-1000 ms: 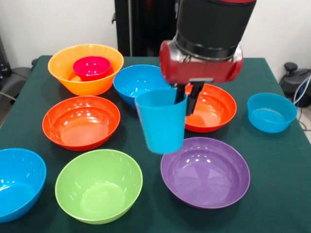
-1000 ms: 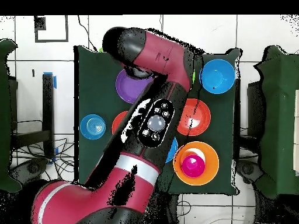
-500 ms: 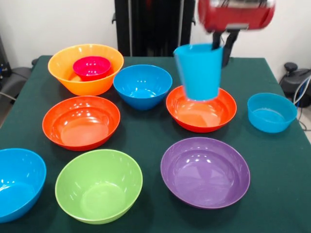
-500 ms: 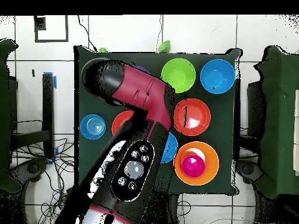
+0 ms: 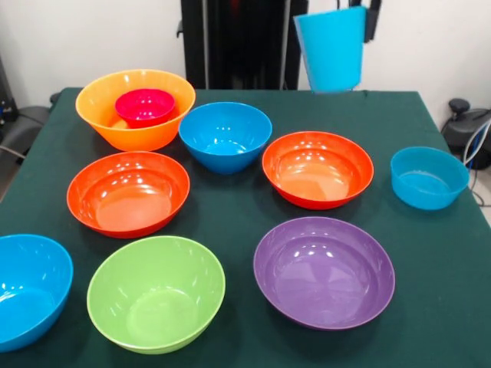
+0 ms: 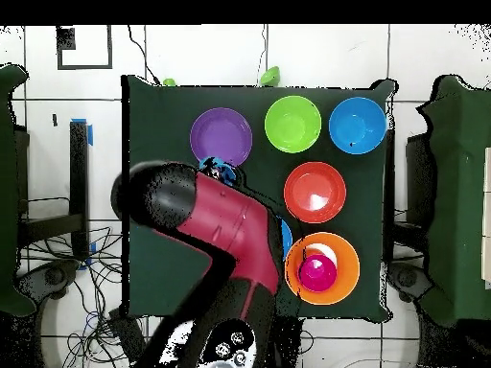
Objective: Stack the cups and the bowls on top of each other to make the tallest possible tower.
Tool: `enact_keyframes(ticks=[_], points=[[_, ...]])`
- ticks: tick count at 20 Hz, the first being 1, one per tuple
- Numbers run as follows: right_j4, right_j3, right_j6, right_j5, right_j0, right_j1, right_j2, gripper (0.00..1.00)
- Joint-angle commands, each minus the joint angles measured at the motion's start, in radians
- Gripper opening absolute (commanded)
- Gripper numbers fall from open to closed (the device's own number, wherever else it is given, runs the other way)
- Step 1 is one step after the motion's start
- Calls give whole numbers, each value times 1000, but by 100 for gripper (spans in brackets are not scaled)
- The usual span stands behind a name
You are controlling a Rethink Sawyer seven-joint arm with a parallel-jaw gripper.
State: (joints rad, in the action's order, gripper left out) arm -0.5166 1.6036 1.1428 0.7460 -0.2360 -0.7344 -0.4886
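A dark green cloth (image 5: 430, 253) covers the worktop; a white wall (image 5: 92, 38) and white tiled floor (image 6: 326, 57) surround it.

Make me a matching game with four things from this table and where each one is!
Things:
1. small magenta bowl
2. light-blue tumbler
3. lime green bowl
4. small pale-blue bowl

Places (front view):
A. on the cloth near the table's right edge
B. up in the air above the table's far side
C. inside the big yellow-orange bowl
D. on the cloth at the near side, left of the purple bowl

Pairs: 1-C, 2-B, 3-D, 4-A
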Motion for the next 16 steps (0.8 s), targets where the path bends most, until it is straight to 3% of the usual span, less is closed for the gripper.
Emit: enact_keyframes(ticks=[1,8,12,16], points=[[120,413,-197,-240,83,-172,218,0],[238,633,-169,-436,231,-262,372,0],[334,698,-89,-497,279,-288,427,0],[422,681,-25,-501,282,-279,433,0]])
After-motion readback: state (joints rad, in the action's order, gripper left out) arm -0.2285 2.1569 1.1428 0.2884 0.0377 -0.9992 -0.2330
